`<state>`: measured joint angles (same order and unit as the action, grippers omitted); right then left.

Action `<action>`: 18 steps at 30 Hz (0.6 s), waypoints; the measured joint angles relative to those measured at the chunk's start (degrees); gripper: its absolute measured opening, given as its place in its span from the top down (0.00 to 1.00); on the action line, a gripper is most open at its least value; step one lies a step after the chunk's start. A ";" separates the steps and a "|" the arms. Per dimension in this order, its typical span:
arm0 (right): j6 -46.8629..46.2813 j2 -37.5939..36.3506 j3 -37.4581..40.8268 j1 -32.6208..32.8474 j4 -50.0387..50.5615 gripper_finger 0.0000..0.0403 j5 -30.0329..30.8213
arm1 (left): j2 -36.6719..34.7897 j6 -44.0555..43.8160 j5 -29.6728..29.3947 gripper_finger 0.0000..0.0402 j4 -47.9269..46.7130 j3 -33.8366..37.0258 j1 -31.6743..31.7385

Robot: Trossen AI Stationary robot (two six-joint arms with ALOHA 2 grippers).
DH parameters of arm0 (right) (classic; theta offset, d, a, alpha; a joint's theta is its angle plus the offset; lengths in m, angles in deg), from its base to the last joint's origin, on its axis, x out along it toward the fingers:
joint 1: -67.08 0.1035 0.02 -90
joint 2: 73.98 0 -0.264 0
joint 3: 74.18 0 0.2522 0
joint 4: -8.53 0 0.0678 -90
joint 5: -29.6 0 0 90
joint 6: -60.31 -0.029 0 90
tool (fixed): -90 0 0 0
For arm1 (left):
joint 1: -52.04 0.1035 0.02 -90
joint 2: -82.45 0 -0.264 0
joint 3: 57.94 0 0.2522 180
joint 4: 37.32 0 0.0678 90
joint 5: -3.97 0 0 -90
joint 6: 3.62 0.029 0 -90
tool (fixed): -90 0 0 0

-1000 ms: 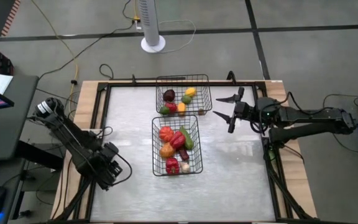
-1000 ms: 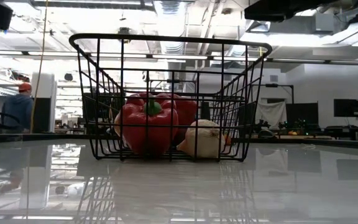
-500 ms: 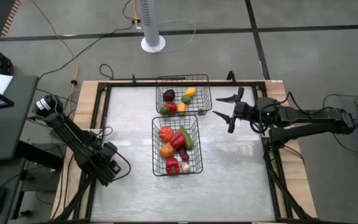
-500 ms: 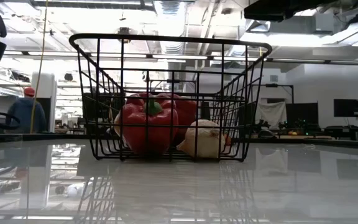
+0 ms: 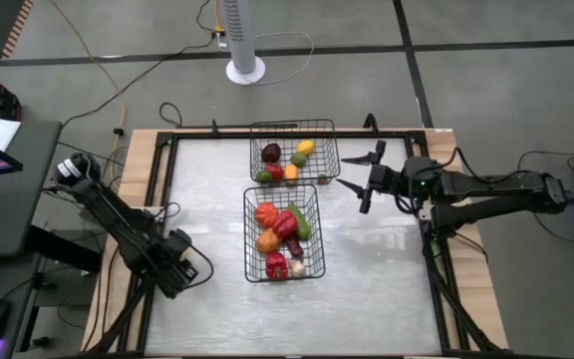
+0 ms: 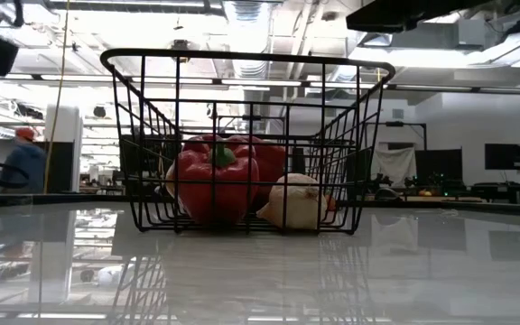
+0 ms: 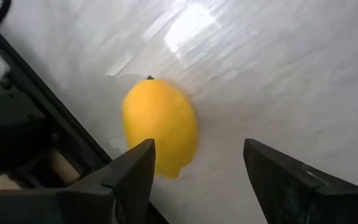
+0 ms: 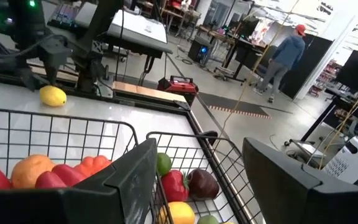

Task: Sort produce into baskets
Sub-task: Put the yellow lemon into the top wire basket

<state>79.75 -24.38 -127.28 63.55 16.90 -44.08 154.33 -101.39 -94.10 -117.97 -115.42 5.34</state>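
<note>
- Produce fills the near basket (image 5: 283, 234), the one toward the table's front edge: a red bell pepper (image 6: 213, 185) and a whitish garlic-like piece (image 6: 292, 202) sit against its front wall, with orange, red, green and maroon pieces behind them.
- Left gripper (image 5: 180, 271) is low at the table's left front edge, its fingers (image 7: 127, 180) parted with nothing between them.
- A yellow lemon (image 7: 160, 133) lies on the bare tabletop just ahead of those fingers, close to the table's black frame and well apart from both baskets; the fingers do not touch it.
- Farther back, the far basket (image 5: 294, 151) stands directly behind the near one, almost touching it, and holds a dark maroon piece (image 5: 271, 153), a yellow piece (image 5: 306, 148), plus green and red ones.
- Right gripper (image 5: 359, 179) hovers above the table just to the right of the gap between the two baskets, jaws spread wide and empty.
- Beyond the table, a person (image 8: 283, 56) in a red cap stands in the room.
</note>
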 joint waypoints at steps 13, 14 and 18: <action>0.11 -0.04 0.00 0.00 0.57 0.34 0.01 | 0.55 0.58 0.70 0.42 -7.85 -3.21 2.01; 0.11 -0.04 0.00 0.00 0.57 0.34 0.01 | 0.51 -0.17 1.60 0.42 -7.71 -2.22 2.02; 0.11 -0.04 0.00 0.00 0.57 0.34 0.00 | 0.52 -1.27 1.88 0.42 -1.61 1.77 2.01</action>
<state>79.86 -24.42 -127.28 63.55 17.47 -44.08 154.85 -102.66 -92.22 -119.57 -113.65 7.35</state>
